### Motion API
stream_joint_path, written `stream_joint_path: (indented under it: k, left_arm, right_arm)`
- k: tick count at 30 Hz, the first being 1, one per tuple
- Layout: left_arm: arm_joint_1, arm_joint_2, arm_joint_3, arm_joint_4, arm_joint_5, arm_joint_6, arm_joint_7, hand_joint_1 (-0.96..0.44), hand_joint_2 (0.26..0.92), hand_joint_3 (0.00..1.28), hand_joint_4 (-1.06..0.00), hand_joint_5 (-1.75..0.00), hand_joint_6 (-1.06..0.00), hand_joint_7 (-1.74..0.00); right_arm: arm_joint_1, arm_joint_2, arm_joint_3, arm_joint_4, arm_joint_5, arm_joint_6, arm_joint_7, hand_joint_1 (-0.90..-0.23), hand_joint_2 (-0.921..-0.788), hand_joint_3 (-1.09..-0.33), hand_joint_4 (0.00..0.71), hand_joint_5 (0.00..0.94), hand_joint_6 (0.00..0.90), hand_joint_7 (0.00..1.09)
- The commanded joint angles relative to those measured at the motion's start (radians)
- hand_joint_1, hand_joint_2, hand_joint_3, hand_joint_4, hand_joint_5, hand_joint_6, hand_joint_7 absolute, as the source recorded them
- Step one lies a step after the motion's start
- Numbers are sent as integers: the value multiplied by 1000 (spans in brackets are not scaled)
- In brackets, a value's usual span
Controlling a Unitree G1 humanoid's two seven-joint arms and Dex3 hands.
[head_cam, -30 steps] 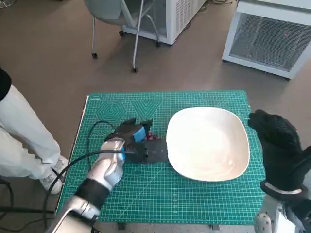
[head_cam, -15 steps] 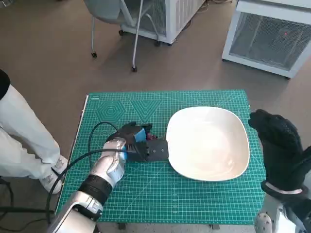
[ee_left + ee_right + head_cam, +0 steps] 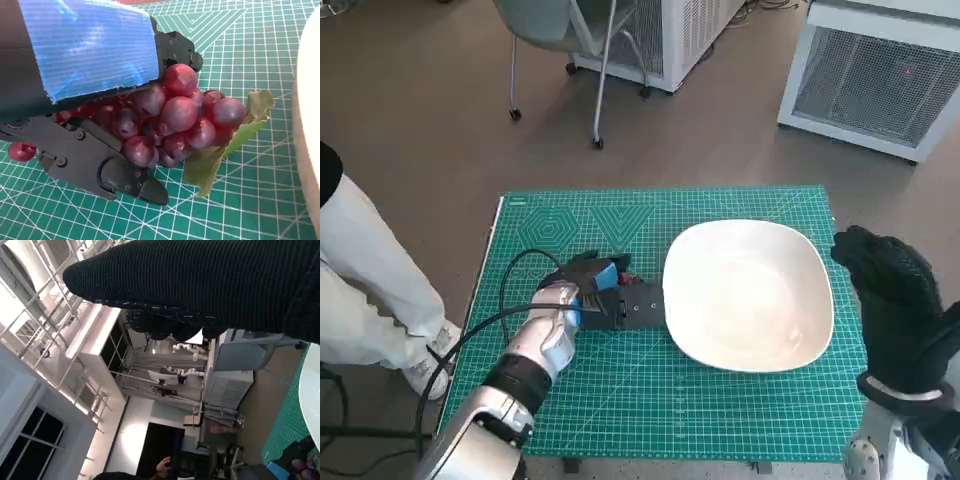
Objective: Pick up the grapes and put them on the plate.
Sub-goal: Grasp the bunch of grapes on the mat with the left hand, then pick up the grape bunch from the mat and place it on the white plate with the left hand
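Note:
A bunch of dark red grapes (image 3: 175, 115) with a green leaf (image 3: 220, 155) sits between the blue-taped back and the black fingers (image 3: 100, 165) of my left hand (image 3: 605, 292), which grips it just above the green cutting mat (image 3: 620, 400). In the head view the hand covers nearly the whole bunch. It is close to the left rim of the white plate (image 3: 750, 295), which holds nothing. My gloved right hand (image 3: 890, 310) is raised at the mat's right edge, beside the plate, holding nothing.
A person's pale trouser legs and shoe (image 3: 360, 300) stand left of the table. A black cable (image 3: 510, 285) loops over the mat by my left forearm. A chair (image 3: 570, 40) and white cabinets (image 3: 880, 80) stand on the floor beyond.
My left hand has shifted a little right, up to the plate's rim. The grapes, visible in the head view before, are now covered. The right hand has not moved.

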Motion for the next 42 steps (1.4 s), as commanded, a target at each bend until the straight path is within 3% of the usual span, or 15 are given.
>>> stream_joint_path:
  k: [1,3,5,8,11,13,15,16,19,26,42]
  left_arm:
    - [-7,-8,0,27,-13,-10,57,-224,815,14,-211,-61,-322,-42]
    - [1,-7,-2,28,-11,-22,96,-25,848,49,-376,-365,-434,-61]
    - [12,-3,-13,23,-1,-36,138,172,841,210,-459,-879,-543,-67]
    - [28,6,-40,13,26,-55,197,304,778,522,-404,-1402,-654,-63]
    - [36,16,-59,5,40,-68,228,336,810,592,-311,-1625,-726,-76]
    - [37,21,-65,-2,43,-71,232,268,850,533,-298,-1633,-660,-384]
    - [37,25,-67,-12,42,-69,226,149,883,455,-309,-1590,-514,-885]
    - [37,26,-67,-15,41,-68,223,109,893,428,-315,-1573,-465,-1051]
    - [39,30,-62,-32,33,-63,210,37,912,366,-341,-1524,-392,-1336]
    - [53,40,-38,-78,2,-71,195,4,920,367,-320,-1540,-327,-1497]
    - [57,46,-33,-84,-12,-65,199,2,921,419,-258,-1605,-265,-1568]
  right_arm:
    - [20,1,0,4,1,7,0,-410,-921,-560,603,135,297,743]
    - [19,0,-1,5,2,8,1,-411,-921,-560,603,134,297,744]
    - [18,-1,-2,7,2,8,1,-411,-921,-559,603,134,296,744]
    - [17,-2,-3,9,1,7,0,-412,-921,-558,604,133,296,744]
    - [16,-2,-3,8,0,8,-1,-413,-921,-557,605,132,298,743]
    - [16,-1,-2,8,-2,8,-3,-413,-921,-556,606,132,298,742]
    - [15,-1,-2,8,-6,7,-7,-413,-921,-556,606,131,299,742]
    - [15,-1,-2,7,-7,8,-8,-413,-921,-556,607,131,299,741]
    - [16,0,-1,4,-11,9,-12,-412,-921,-556,607,130,299,741]
    - [13,-2,1,5,-17,9,-16,-409,-921,-558,608,127,299,740]
    - [12,-4,2,4,-18,10,-18,-409,-921,-558,611,122,301,737]
